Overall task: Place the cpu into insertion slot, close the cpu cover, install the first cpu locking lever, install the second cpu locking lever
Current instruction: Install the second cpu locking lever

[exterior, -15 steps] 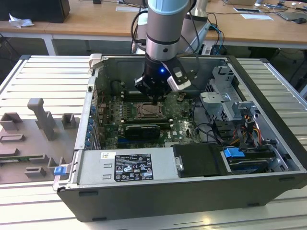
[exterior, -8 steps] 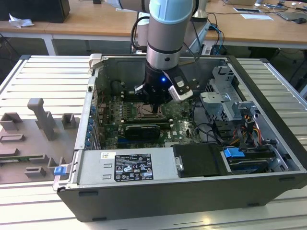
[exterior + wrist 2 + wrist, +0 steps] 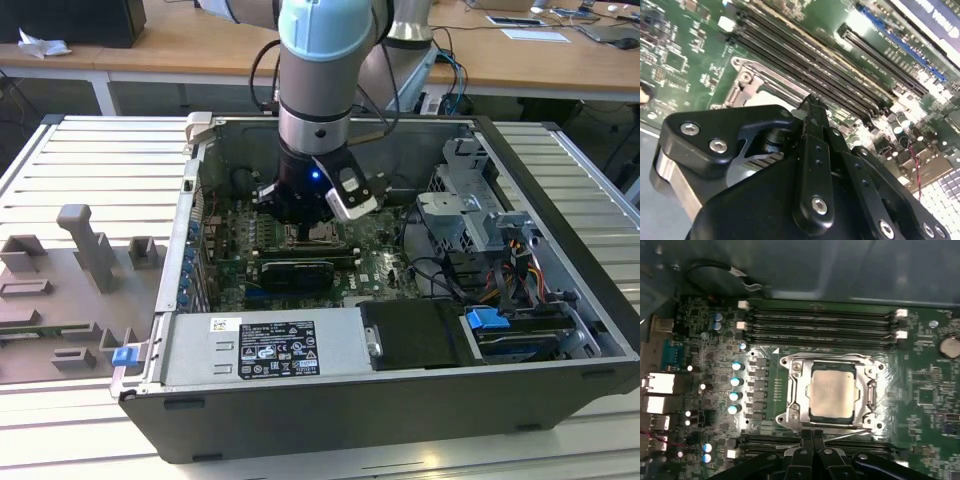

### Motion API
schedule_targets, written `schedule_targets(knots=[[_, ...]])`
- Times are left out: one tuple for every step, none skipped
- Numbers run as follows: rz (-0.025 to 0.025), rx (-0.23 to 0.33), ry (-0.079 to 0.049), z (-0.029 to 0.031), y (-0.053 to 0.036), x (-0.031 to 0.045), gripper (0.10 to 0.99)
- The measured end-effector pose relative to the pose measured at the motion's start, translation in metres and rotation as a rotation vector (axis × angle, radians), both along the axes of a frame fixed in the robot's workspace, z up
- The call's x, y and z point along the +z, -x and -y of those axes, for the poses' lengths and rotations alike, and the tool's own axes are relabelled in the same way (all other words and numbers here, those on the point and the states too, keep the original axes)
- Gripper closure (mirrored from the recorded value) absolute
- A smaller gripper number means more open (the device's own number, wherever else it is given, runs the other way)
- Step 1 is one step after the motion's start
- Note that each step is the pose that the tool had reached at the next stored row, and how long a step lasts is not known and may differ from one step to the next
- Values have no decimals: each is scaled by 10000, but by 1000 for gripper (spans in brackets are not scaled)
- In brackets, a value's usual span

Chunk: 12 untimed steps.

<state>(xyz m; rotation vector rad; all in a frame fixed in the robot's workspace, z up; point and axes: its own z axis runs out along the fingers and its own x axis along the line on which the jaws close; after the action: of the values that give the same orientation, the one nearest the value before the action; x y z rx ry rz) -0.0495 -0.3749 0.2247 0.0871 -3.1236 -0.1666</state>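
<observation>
The cpu (image 3: 832, 391) is sitting inside the insertion slot (image 3: 790, 371), within the open computer case (image 3: 300, 410). The gripper (image 3: 813, 436) fingers are pressing closed together, holding nothing.

No legible text. White label (image 3: 277, 349) on the power supply housing (image 3: 265, 345) carried print and certification marks, too small to read. Blue part (image 3: 935, 15) in second wrist view showed blurred white lettering, unreadable.
</observation>
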Motion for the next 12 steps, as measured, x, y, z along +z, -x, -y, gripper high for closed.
schedule_targets(knots=[[1, -2, -183, 30, 14, -5, 980], [2, -2, -391, 46, 25, -6, 980], [1, -2, -537, 57, 33, -6, 980], [1, -2, -757, 81, 51, -6, 980], [1, -1, -893, 116, 64, -6, 980], [2, 1, -979, 155, 81, -6, 980], [1, -2, -1020, 170, 94, -6, 980], [1, -1, -1047, 178, 103, -6, 980], [2, -1, -1074, 190, 116, -6, 980], [3, 1, -1088, 197, 122, -7, 980], [11, 4, -1116, 199, 144, -13, 980], [16, 6, -1141, 200, 152, -19, 980]])
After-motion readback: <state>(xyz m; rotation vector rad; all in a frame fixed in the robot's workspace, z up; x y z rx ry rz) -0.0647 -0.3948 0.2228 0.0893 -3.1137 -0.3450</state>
